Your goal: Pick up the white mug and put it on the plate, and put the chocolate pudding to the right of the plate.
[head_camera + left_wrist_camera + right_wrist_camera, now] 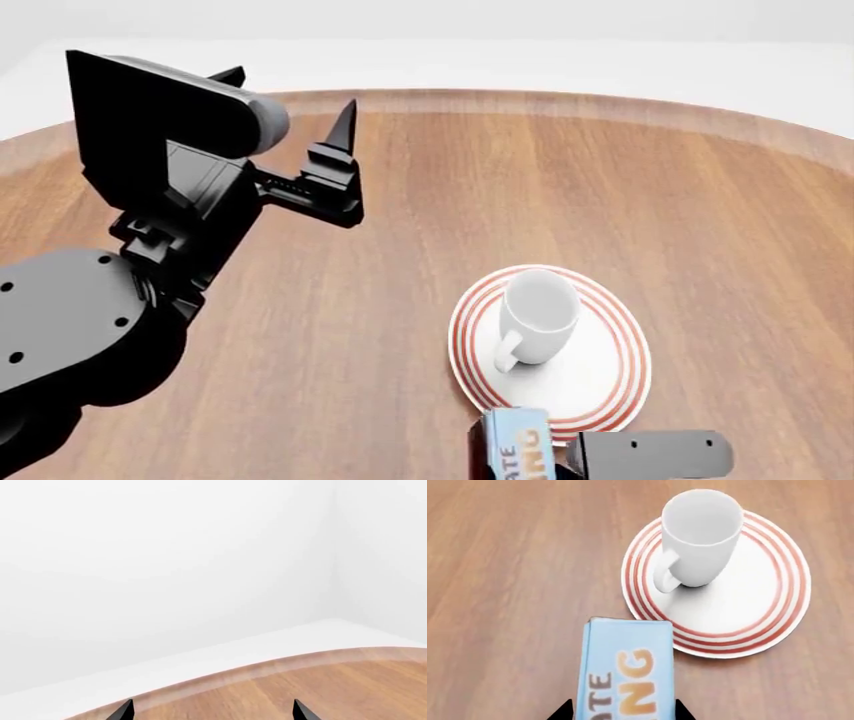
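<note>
The white mug stands upright on the red-ringed plate, its handle turned toward me. The right wrist view shows the same mug and plate from above. The chocolate pudding, light blue face with orange lettering, sits between the two fingers of my right gripper, which is shut on it. In the head view the chocolate pudding is at the plate's near edge, slightly left of its centre. My left gripper is raised over the far left of the table, open and holding nothing.
A round wooden table fills the view, with its curved far edge in front of white walls. My bulky left arm covers the near-left part of the table.
</note>
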Available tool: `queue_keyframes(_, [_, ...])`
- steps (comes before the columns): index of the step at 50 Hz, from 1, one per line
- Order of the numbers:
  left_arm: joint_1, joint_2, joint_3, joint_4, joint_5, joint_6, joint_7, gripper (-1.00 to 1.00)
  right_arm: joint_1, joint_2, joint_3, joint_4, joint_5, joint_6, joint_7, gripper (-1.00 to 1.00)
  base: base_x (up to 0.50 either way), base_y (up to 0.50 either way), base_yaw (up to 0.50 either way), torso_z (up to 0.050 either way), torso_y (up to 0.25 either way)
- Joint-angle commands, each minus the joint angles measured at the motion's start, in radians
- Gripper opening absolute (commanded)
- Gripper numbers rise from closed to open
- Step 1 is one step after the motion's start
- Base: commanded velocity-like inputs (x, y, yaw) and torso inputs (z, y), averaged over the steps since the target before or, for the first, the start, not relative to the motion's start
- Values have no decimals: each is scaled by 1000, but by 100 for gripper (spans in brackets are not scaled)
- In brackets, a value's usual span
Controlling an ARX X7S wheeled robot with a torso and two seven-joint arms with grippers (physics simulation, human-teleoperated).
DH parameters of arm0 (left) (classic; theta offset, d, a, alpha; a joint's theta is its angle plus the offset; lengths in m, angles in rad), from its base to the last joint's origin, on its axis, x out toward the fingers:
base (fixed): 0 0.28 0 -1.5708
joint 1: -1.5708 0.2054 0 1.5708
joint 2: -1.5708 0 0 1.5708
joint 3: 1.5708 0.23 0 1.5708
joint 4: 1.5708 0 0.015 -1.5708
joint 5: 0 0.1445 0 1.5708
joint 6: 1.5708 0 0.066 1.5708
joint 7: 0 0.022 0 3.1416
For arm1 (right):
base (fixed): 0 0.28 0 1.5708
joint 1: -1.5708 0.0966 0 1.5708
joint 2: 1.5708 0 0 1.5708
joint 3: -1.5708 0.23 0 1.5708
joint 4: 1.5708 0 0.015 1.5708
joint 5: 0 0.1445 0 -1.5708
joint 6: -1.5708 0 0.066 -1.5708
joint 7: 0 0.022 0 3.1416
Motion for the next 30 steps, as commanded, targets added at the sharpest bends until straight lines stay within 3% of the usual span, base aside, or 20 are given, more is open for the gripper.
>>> queue_keyframes(1, [-3,-1,-3,1,-3,-4,0,100,301,141,-149,-65,98,-217,0,-100,0,0,0,0,0])
queue_keyframes(12, [-8,1,-7,-2,-5,-9,2,100,384,201,230,-65,388,-60,0,-100,0,0,0,0,0])
queue_keyframes(19, [-9,0,-8,4,-5,-13,-4,100,458,302,348,-65,522,-65,0,-100,0,0,0,0,0])
queue_keyframes(30, [-16,3,-10,7,-9,-20,-8,100,651,496,405,-65,693,-117,0,-100,0,0,0,0,0])
